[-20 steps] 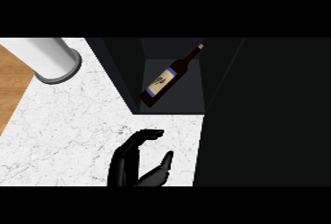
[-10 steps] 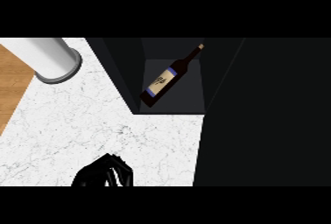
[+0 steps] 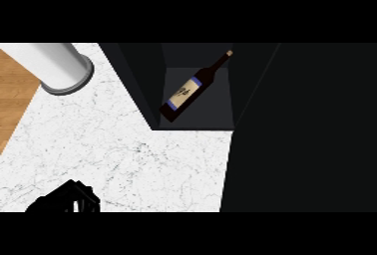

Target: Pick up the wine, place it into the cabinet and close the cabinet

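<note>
The wine bottle [image 3: 190, 89] is dark, with a cream and blue label. It lies on its side inside the open dark cabinet [image 3: 140, 84], neck pointing to the far right. My left hand [image 3: 65, 200] shows only as a black shape at the lower left edge of the marble counter [image 3: 125, 149], well away from the bottle and the cabinet and holding nothing that I can see. My right hand is out of view.
A white cylinder [image 3: 55, 64] with a grey rim stands at the counter's far left corner. A wooden surface [image 3: 13, 99] lies beyond the counter's left edge. A broad dark panel [image 3: 309, 129] fills the right side beside the cabinet opening.
My left hand has drawn back from the middle of the counter towards the lower left edge. The bottle has stayed where it lies in the cabinet.
</note>
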Action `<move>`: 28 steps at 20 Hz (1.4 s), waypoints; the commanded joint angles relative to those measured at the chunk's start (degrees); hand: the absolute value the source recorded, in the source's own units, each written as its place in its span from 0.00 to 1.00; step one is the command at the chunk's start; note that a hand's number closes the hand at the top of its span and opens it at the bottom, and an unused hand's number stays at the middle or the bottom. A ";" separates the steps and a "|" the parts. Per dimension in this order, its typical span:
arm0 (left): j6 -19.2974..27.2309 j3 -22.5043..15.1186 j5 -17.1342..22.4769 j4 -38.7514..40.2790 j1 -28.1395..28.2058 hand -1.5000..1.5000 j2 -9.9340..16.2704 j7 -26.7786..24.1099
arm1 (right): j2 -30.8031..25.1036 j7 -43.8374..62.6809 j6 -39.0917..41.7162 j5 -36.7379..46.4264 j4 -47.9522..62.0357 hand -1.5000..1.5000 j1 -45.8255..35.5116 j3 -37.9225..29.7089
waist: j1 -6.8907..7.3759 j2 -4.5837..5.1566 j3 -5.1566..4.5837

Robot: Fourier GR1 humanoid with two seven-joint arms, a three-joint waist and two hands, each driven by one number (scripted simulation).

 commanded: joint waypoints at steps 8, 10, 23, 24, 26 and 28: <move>-10.20 12.61 8.09 -0.20 7.93 1.00 7.43 -3.13 | 5.86 3.67 2.18 12.41 -10.09 1.00 -2.51 22.25 | -0.18 -0.52 -0.10; -13.44 14.14 9.33 2.22 8.94 1.00 7.60 -5.09 | 9.20 6.44 -1.27 14.74 -10.58 1.00 -4.12 28.19 | -0.18 -0.73 -0.29; -22.22 21.72 13.80 4.04 12.57 1.00 12.71 -5.86 | 16.62 10.21 -15.19 27.99 -0.15 1.00 -14.87 46.83 | 0.81 -0.90 -0.35; -23.55 21.32 14.12 2.85 13.32 1.00 13.19 -5.67 | 16.62 9.29 -16.73 27.64 2.28 1.00 -18.53 45.32 | 2.20 -0.66 -0.37; -24.30 22.71 15.55 5.23 12.27 1.00 13.93 -4.35 | 16.58 10.11 -18.15 27.19 2.11 1.00 -19.06 46.57 | 1.22 -0.50 -0.46; -24.69 21.64 14.50 4.68 13.27 1.00 12.80 -5.79 | 16.54 8.67 -18.97 27.84 3.74 1.00 -19.91 47.03 | 1.75 -0.63 -0.41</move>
